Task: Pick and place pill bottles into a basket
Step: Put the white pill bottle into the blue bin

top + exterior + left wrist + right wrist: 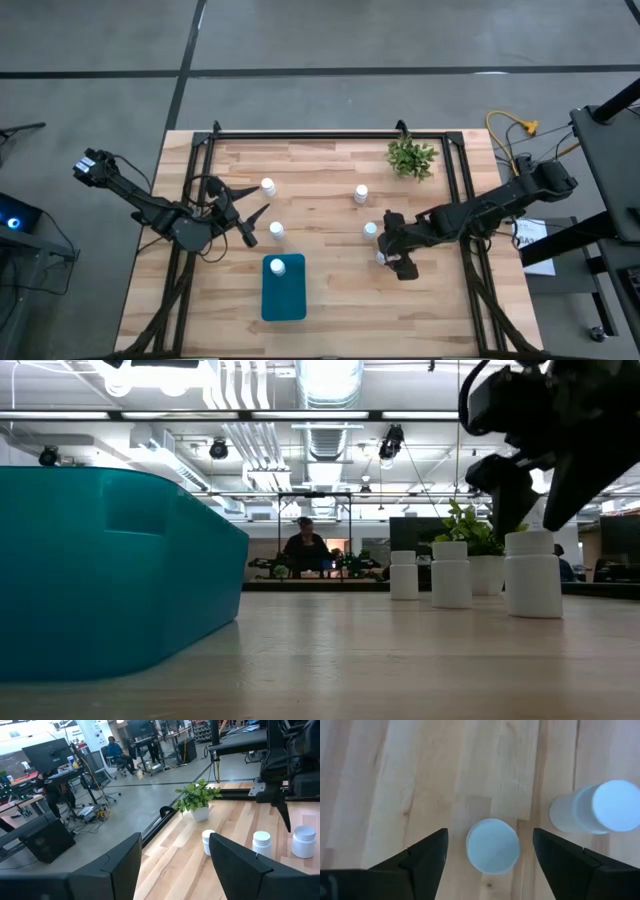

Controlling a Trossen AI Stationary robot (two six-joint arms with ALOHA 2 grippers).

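Observation:
The teal basket (284, 296) sits near the table's front, with one white pill bottle (277, 266) standing in its far end. Several more bottles stand upright on the table, two of them (268, 186) (276, 230) by my left gripper (260, 198). That gripper is open, empty and held level between them. My right gripper (491, 832) is open and points down over another bottle (492, 845). Its fingers stand on either side of the cap, clear of it. This gripper also shows in the high view (392, 255). Two further bottles (361, 193) (370, 229) stand just beyond it.
A small green plant in a white pot (411, 157) stands at the table's far right. A black frame rail (330, 137) runs along the far edge and down both sides. People sit at desks in the room beyond the table (305, 545).

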